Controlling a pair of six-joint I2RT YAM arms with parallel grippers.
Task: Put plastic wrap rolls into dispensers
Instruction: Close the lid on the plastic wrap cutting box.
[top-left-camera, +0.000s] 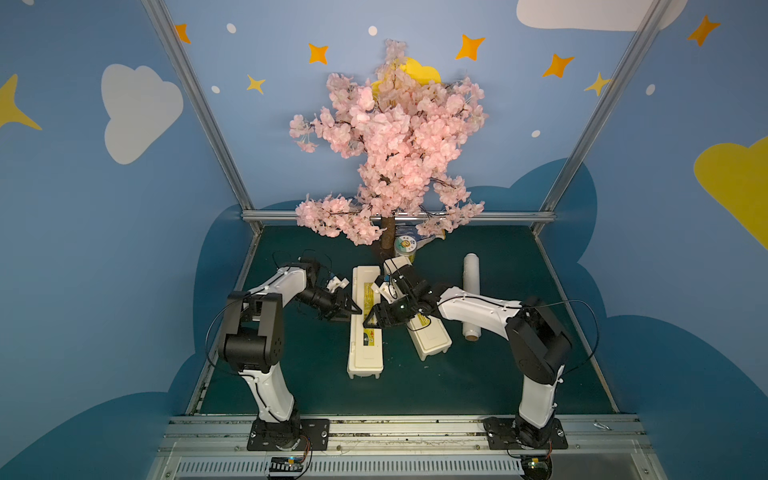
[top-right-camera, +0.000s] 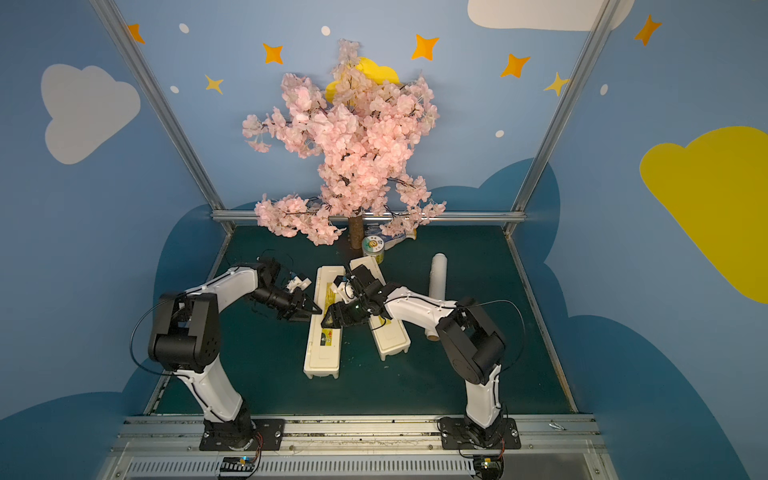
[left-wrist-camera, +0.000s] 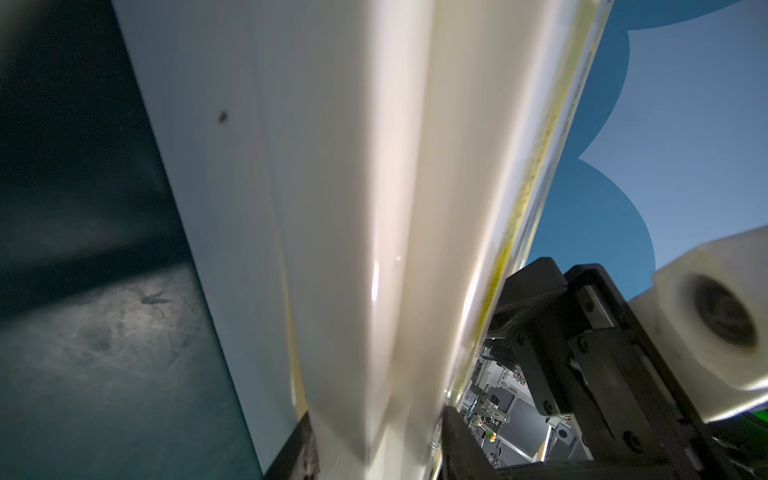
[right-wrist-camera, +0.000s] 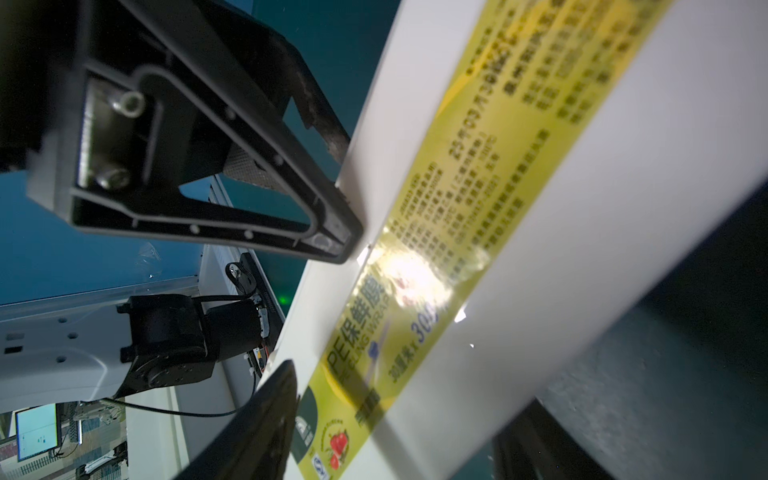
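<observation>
Beside dispenser (top-left-camera: 365, 360): left arm (top-left-camera: 276, 286), right arm (top-left-camera: 478, 308) bent inward.

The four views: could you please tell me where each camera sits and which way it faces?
Both top views: high at the front, looking down and back over the table and straight dispenser; left arm and right arm show whole.
Left wrist: on the left arm, along that dispenser's side; own fingers show, the right wrist camera beyond.
Right wrist: on the right arm, facing its label; own finger shows, the left arm's fingers opposite.
Shared: both wrists see that dispenser.
</observation>
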